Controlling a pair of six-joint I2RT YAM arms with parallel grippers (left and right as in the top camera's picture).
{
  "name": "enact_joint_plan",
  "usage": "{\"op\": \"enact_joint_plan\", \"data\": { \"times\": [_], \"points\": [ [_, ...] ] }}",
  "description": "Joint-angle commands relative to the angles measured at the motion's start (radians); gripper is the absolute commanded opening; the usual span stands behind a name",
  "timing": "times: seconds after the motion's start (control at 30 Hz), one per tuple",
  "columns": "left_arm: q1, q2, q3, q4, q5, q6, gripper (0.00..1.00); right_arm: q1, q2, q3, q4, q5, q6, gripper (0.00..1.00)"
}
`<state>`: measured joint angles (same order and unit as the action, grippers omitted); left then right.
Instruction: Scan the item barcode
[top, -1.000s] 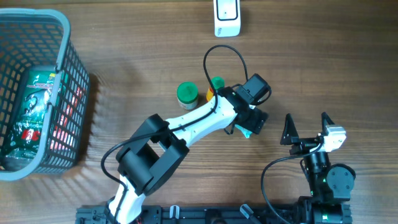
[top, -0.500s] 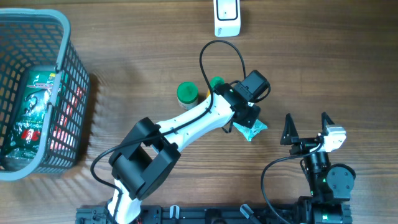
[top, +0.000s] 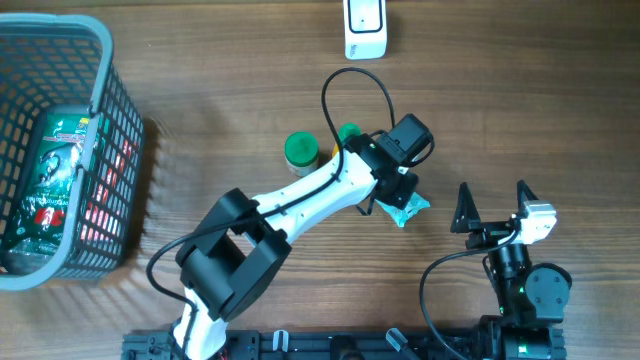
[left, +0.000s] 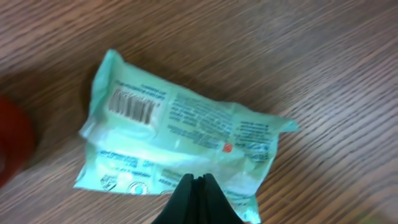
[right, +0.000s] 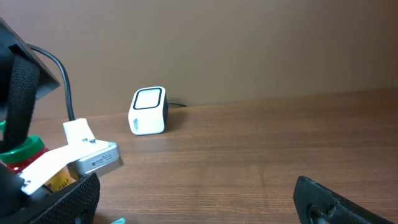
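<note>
The item is a mint-green soft packet (left: 180, 124) lying flat on the wooden table, with its barcode (left: 132, 104) facing up near its far left end. My left gripper (left: 196, 179) is shut, its jaws pressed together over the packet's near edge. In the overhead view the left gripper (top: 395, 200) covers most of the packet (top: 410, 207). The white barcode scanner (top: 366, 28) stands at the table's far edge, also visible as the scanner (right: 148, 111) in the right wrist view. My right gripper (top: 493, 200) rests open near the front right, nothing between its fingers (right: 62, 199).
A green-lidded jar (top: 301, 150) and a small yellow bottle (top: 347, 135) stand just left of the left gripper. A grey mesh basket (top: 100, 60) holding a green-and-red bag (top: 55, 170) sits at the far left. A red blur (left: 12, 143) lies beside the packet.
The left gripper has closed over the packet's edge. The left arm shifted slightly, and more of the packet now shows to the gripper's right. The right arm has not moved.
</note>
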<state>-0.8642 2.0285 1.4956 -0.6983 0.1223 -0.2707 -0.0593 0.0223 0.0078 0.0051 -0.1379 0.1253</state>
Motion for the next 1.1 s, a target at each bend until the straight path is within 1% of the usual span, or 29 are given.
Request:
{"op": "enact_joint_plan", "data": {
  "times": [0.0,0.13,0.27,0.33,0.37,0.4,0.43,0.5,0.53,0.57,0.67,0.7,0.73,0.87,1.07],
  "points": [
    [-0.005,0.051,0.008,0.006,0.074,0.005,0.04,0.006,0.000,-0.002,0.003,-0.006,-0.018,1.00],
    [-0.005,0.081,0.008,-0.011,0.113,0.005,0.04,0.006,0.000,-0.002,0.003,-0.006,-0.018,1.00],
    [-0.005,0.105,0.007,-0.018,0.114,0.002,0.04,0.006,0.000,-0.002,0.003,-0.006,-0.019,1.00],
    [-0.005,0.111,0.007,-0.015,0.114,0.002,0.07,0.006,0.000,-0.002,0.003,-0.006,-0.018,1.00],
    [-0.005,0.113,0.007,-0.014,0.114,0.002,0.11,0.006,0.000,-0.002,0.003,-0.006,-0.018,1.00],
    [-0.005,0.113,0.007,-0.013,0.114,0.002,0.19,0.006,0.000,-0.002,0.003,-0.006,-0.018,1.00],
    [-0.005,0.113,0.007,-0.013,0.114,0.002,0.32,0.006,0.000,-0.002,0.003,-0.005,-0.018,1.00],
    [-0.005,0.113,0.007,-0.013,0.114,0.002,0.69,0.006,0.000,-0.002,0.003,-0.006,-0.018,1.00],
    [-0.005,0.113,0.007,-0.013,0.114,0.002,0.76,0.006,0.000,-0.002,0.003,-0.006,-0.018,1.00],
    [-0.005,0.113,0.007,-0.013,0.114,0.002,0.82,0.006,0.000,-0.002,0.003,-0.006,-0.018,1.00],
    [-0.005,0.113,0.008,-0.012,0.114,0.002,0.91,0.006,0.000,-0.002,0.003,-0.006,-0.018,1.00],
    [-0.005,0.113,0.008,-0.012,0.114,0.002,0.97,0.006,0.000,-0.002,0.003,-0.006,-0.018,1.00],
    [-0.005,0.113,0.009,-0.012,0.114,0.002,1.00,0.006,0.000,-0.002,0.003,-0.006,-0.018,1.00],
    [-0.005,0.098,0.027,-0.033,0.114,0.002,1.00,0.006,0.000,-0.002,0.003,-0.006,-0.018,1.00],
    [-0.005,0.022,0.078,-0.051,0.105,0.001,1.00,0.006,0.000,-0.002,0.003,-0.006,-0.018,1.00]
  ]
}}
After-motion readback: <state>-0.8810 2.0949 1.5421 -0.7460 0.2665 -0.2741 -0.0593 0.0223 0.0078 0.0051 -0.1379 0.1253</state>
